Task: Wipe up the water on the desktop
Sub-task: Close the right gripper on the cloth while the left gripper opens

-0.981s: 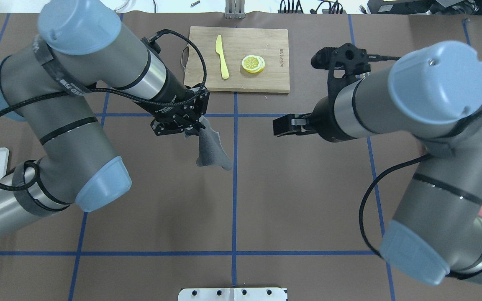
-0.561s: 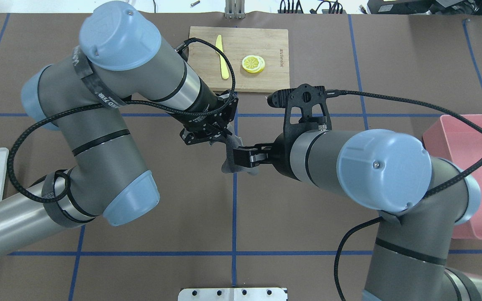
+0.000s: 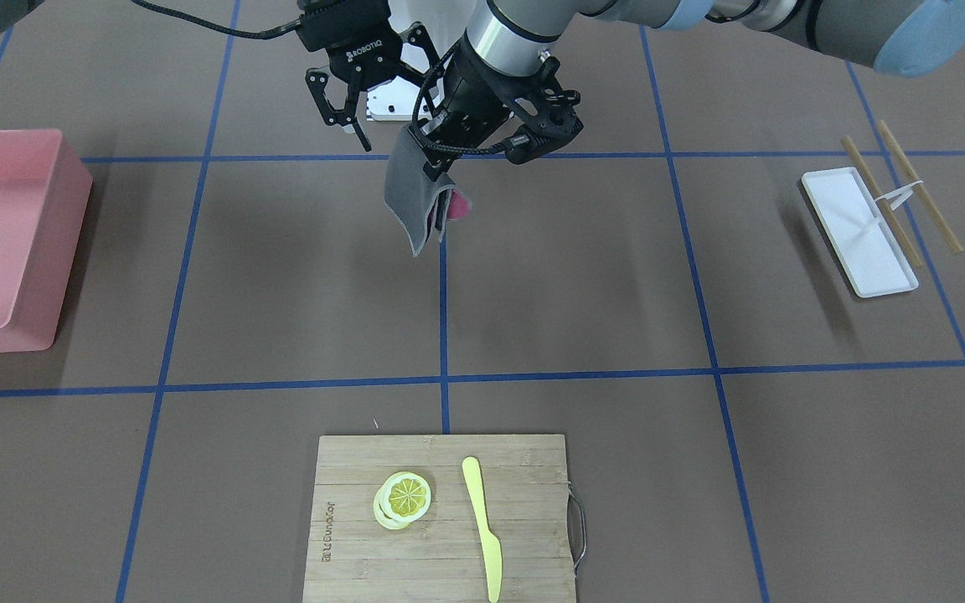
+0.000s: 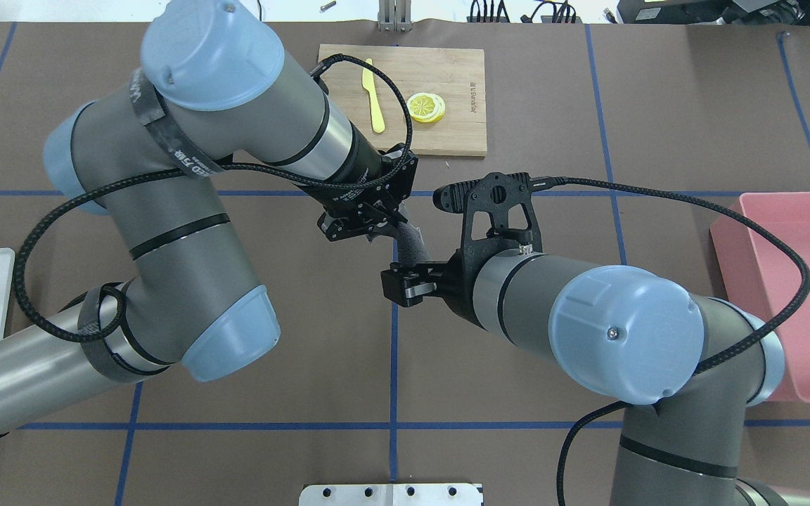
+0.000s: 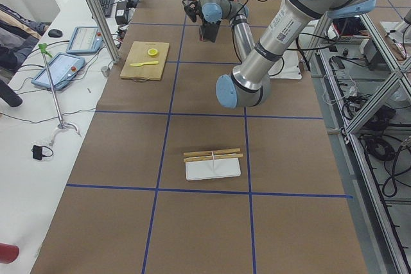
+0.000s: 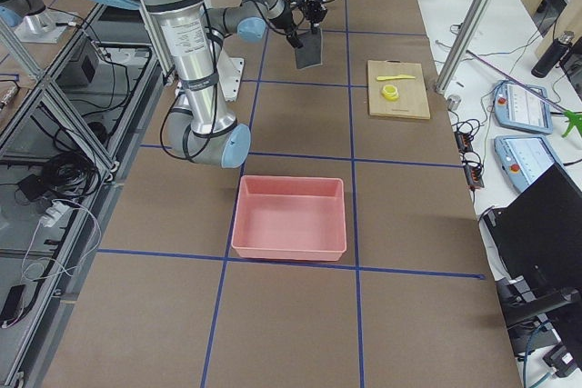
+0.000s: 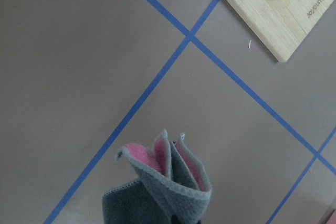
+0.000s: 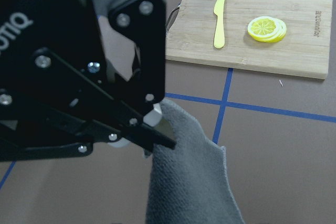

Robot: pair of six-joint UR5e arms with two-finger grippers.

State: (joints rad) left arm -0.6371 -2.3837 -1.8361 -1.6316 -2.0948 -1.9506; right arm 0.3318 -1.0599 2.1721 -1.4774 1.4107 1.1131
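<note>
The desktop [image 4: 658, 105] is brown with blue tape lines; I see no water on it. My left gripper [image 4: 385, 226] is shut on the top edge of a grey cloth [image 4: 412, 246] with a pink inner side. The cloth hangs above the centre tape line, as the front view [image 3: 415, 197] shows. The right wrist view shows the left gripper [image 8: 156, 129] pinching the cloth [image 8: 189, 182]. The left wrist view shows the cloth's folds [image 7: 163, 187] below. My right gripper [image 3: 342, 126] is open and empty, close beside the cloth; it also shows from overhead [image 4: 394, 284].
A bamboo cutting board [image 4: 440, 137] at the far centre carries a yellow knife [image 4: 375, 98] and lemon slices [image 4: 426, 107]. A pink bin [image 4: 799, 232] stands on my right. A white tray [image 3: 859, 230] with chopsticks lies on my left.
My left gripper has carried the cloth rightward to the centre line. My right arm has swung in from the right until its open gripper is beside the hanging cloth.
</note>
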